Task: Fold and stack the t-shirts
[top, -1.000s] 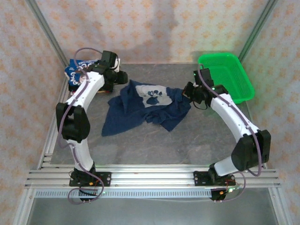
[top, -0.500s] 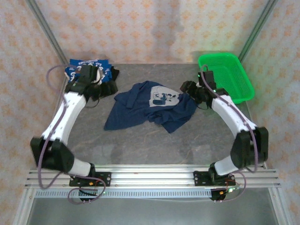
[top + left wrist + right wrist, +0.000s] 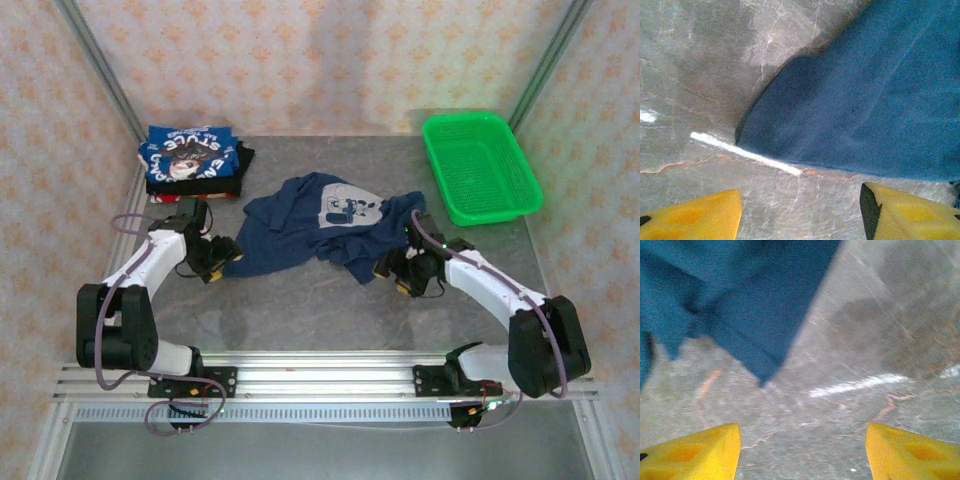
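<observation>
A grey, marbled bench (image 3: pixel 330 310) carries everything. Two white arms bend low over it from its near edge. The left arm (image 3: pixel 150 262) folds back on itself, and its jaws point at the near left corner of a dark navy t-shirt (image 3: pixel 290 225). The right arm (image 3: pixel 490 285) reaches inward and left, its jaws low beside the shirt's near right corner.

From the left wrist, two yellow fingers (image 3: pixel 690 217) stand wide apart with bare bench between them. The shirt's corner (image 3: pixel 865 100) lies just ahead, apart from them. From the right wrist, the yellow fingers (image 3: pixel 912 452) are likewise wide apart over bare bench, with a pointed shirt corner (image 3: pixel 740 305) just ahead. This view is blurred.

The navy t-shirt lies crumpled in the middle of the bench, a pale printed patch facing up. A green mesh basket (image 3: pixel 482 165) sits at the far right corner, just slightly apart from the shirt. A stack of folded t-shirts (image 3: pixel 190 160) sits at the far left corner. A blue one with white lettering is on top and dark ones lie beneath, hard to tell apart. A short white strip (image 3: pixel 745 152) marks the bench beside the shirt's left corner, and another (image 3: pixel 855 385) lies near the right one.
</observation>
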Robot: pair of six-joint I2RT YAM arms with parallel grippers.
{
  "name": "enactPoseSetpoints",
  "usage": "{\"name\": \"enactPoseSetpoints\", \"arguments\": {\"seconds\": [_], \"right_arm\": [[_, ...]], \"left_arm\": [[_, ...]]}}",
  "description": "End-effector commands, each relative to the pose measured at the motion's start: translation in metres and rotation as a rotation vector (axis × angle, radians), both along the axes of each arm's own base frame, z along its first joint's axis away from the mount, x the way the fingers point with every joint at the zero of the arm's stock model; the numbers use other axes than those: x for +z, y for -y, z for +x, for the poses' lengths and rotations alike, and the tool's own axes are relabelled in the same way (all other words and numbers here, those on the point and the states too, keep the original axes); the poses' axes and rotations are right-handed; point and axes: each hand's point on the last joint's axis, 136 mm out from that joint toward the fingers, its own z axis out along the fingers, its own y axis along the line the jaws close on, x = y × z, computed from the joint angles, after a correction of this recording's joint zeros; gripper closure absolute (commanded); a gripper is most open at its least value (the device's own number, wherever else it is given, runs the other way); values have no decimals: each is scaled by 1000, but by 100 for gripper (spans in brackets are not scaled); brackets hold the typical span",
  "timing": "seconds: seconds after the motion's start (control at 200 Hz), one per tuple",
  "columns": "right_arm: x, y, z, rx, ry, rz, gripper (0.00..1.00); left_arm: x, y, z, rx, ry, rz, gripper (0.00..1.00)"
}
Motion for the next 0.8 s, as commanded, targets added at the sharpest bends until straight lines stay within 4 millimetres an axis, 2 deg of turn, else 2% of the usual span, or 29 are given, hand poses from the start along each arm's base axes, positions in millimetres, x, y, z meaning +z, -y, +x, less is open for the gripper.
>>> {"name": "enactPoseSetpoints", "arguments": {"seconds": [0.0, 0.125, 0.25, 0.525, 0.64, 0.796], "right_arm": [[-5, -4, 9, -54, 27, 30, 34], [-18, -4, 12, -79, 19, 25, 36], [-19, -12, 23, -94, 43, 69, 37], [-14, -41, 35, -59, 48, 135, 41], [-17, -48, 32, -43, 19, 126, 44], [-18, -54, 30, -44, 2, 117, 47]], "left_arm": [[-7, -3, 11, 54, 26, -15, 39], [-24, -3, 13, 79, 5, -33, 44], [-39, -7, 15, 99, 0, -16, 50], [-56, -11, 27, 113, 21, 4, 89], [-56, -11, 25, 109, 23, 5, 99], [-50, -10, 22, 100, 38, 5, 100]]}}
